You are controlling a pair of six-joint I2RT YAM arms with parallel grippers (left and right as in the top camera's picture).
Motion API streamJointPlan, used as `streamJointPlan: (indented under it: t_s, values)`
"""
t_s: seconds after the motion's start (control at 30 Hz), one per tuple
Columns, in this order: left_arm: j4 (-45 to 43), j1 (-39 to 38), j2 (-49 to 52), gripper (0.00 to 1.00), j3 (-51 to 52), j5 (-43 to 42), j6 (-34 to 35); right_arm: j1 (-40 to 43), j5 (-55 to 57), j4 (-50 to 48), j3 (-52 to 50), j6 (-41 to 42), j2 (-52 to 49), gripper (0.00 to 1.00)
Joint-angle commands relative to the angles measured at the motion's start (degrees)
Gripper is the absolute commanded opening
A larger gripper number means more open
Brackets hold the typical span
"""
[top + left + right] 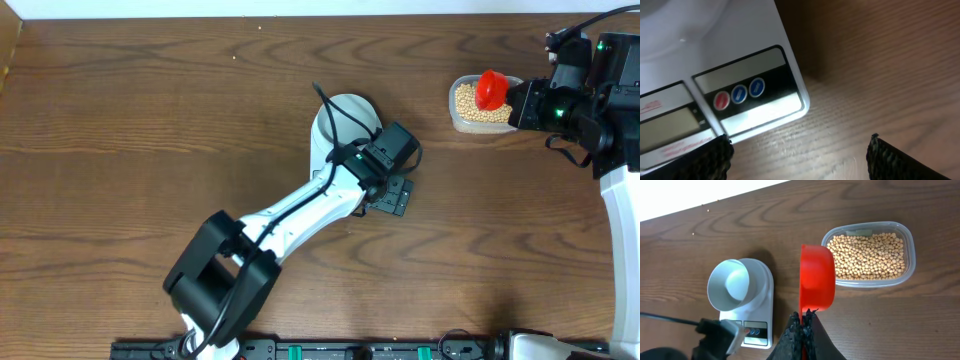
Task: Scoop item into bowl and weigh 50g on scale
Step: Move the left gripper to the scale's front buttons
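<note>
The tan beans (867,255) fill a clear plastic tub (907,245) at the table's far right, also in the overhead view (466,102). My right gripper (802,317) is shut on the handle of a red scoop (816,277), held tilted at the tub's edge; the scoop's contents do not show. It hangs over the tub in the overhead view (490,88). The pale bowl (730,284) stands empty on the white scale (762,287). My left gripper (800,155) is open and empty, low over the table by the scale's front corner (755,45).
The left arm (300,215) lies diagonally across the table's middle and covers part of the scale and bowl (345,105) in the overhead view. A black cable loops over the bowl. Bare wood table (130,120) lies to the left.
</note>
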State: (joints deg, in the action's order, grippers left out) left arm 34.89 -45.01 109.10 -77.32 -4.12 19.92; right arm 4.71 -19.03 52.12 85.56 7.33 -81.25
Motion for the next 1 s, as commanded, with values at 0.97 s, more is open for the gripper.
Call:
streamJointPlan:
  t_s: [0.97]
  values:
    - [-5.6, 0.7, 6.0, 0.88, 0.5, 6.8, -0.2, 0.3, 0.3, 0.4, 0.6, -0.8, 0.6, 0.01]
